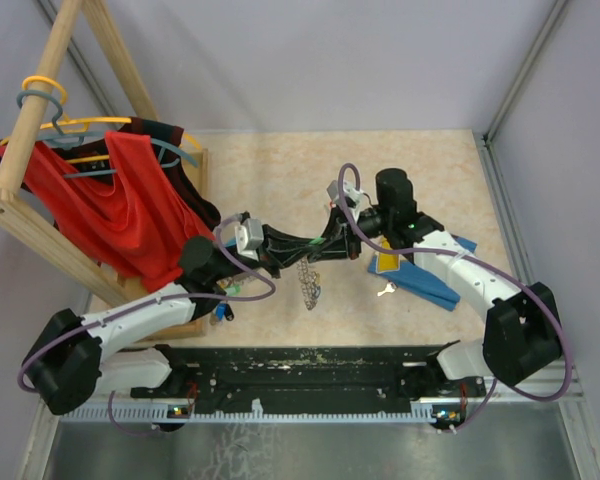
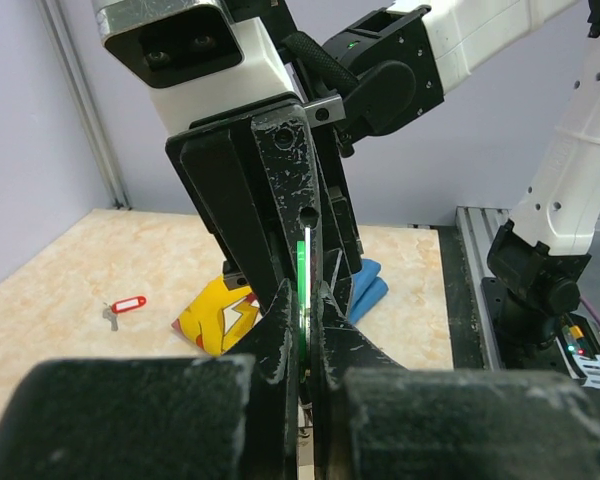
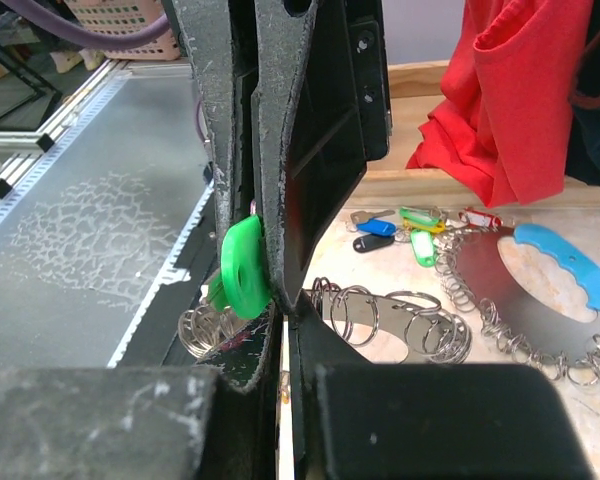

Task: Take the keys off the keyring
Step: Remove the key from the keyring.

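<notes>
Clamping the green tag tight in the left gripper (image 2: 302,320), squeezing the green-tagged key (image 3: 242,268) in the fully closed right gripper (image 3: 282,318), mid-air over the table (image 1: 280,180). Probably risking the thin tag slipping free, or the ring dropping, if pulling crookedly.

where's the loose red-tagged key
Left wrist view: the key with a red plastic tag lies far left on the beige tabletop, beside the yellow packet.

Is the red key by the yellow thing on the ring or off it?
Off. The red key lies alone on the table, away from the keyring.
</notes>
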Action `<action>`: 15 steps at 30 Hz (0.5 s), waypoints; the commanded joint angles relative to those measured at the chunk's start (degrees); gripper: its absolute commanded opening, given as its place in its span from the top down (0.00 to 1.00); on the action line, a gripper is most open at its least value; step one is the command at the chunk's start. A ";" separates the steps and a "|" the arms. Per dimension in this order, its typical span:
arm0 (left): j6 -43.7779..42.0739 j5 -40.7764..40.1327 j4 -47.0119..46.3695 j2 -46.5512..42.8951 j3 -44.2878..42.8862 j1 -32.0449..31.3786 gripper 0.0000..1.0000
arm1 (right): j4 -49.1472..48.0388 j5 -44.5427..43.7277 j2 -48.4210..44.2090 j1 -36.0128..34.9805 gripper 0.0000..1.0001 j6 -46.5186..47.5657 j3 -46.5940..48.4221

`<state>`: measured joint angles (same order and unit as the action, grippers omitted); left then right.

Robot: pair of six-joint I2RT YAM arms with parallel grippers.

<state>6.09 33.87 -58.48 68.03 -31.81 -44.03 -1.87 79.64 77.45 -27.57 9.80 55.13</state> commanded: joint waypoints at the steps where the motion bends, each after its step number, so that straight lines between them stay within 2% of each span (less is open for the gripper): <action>1: -0.77 -4.77 4.86 -2.87 -4.88 -1.88 1.00 | -3.07 3.67 0.34 0.15 1.00 -2.06 0.90; 8: -1.98 -0.68 4.52 -0.97 -6.39 -2.53 1.00 | -3.22 6.05 0.47 -0.37 1.00 -1.96 0.74; 15: -6.49 2.95 9.25 -1.42 -8.45 -2.62 1.00 | -1.33 6.75 1.06 -0.38 1.00 -2.34 1.56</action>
<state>3.27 34.81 -48.64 67.51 -36.84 -46.26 -3.38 84.55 77.76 -27.35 7.84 55.16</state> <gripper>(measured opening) 0.026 0.009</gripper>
